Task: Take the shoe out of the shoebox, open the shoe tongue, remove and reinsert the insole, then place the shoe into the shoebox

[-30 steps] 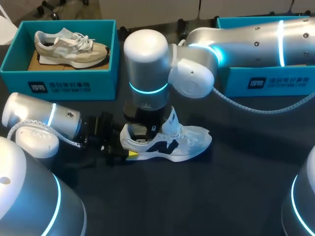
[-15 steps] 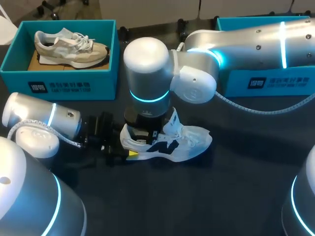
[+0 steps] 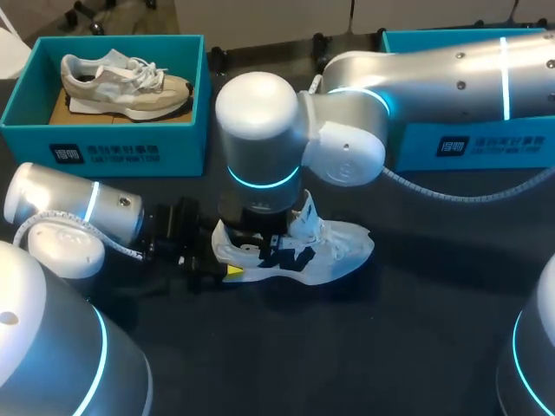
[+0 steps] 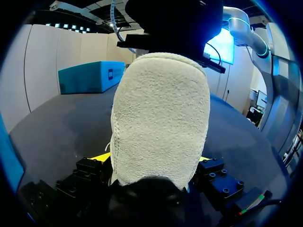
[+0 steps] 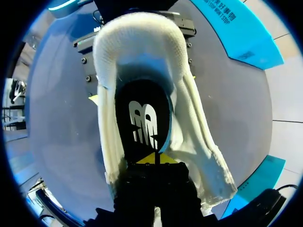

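Dark worktop carries white shoe; left gripper clamps its heel, steadying it. Right gripper, tips together, sits inside over black insole

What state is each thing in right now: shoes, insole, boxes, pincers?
white shoe: upright on the table, tongue raised.
insole: inside the white shoe.
left pincer: shut on the white shoe's heel.
right pincer: in the shoe's opening; grip unclear.
beige shoe: lying in the left shoebox.
left shoebox: open.
right shoebox: mostly covered, contents unseen.
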`<state>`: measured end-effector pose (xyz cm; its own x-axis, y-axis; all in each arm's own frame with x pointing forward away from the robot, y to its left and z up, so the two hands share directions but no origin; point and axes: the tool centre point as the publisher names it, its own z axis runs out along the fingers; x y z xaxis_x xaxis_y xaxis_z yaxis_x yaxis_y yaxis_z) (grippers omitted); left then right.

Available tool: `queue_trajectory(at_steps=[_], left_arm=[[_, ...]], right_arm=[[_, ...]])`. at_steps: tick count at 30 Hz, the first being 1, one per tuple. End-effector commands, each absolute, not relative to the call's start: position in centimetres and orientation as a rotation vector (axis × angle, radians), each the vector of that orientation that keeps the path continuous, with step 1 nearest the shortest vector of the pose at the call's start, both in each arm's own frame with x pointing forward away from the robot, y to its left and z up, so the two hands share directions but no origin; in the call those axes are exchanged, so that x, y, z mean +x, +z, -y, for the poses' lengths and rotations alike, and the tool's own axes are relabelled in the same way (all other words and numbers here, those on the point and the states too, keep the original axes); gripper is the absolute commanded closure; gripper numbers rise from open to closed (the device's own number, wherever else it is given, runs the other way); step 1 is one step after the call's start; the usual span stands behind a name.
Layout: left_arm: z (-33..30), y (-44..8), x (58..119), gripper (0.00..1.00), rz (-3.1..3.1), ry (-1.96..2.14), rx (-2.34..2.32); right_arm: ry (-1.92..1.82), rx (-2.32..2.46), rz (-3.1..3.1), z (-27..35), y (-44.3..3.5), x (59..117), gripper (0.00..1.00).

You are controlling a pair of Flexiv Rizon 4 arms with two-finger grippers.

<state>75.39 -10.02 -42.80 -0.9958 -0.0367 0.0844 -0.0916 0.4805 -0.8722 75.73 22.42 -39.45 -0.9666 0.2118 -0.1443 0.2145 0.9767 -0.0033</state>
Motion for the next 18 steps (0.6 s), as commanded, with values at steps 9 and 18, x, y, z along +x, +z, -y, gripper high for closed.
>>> queue_trajectory(at_steps=[9,18], left_arm=[[10.4,-43.2,75.7,1.00,2.659,1.565,0.119],[10.4,-43.2,75.7,1.00,2.659,1.565,0.119]], right_arm=[[-0.024,0.310,-2.946,-22.2,-37.4,76.4,1.00],[-0.019,0.313,-2.929,-21.6,-36.3,77.1,1.00]])
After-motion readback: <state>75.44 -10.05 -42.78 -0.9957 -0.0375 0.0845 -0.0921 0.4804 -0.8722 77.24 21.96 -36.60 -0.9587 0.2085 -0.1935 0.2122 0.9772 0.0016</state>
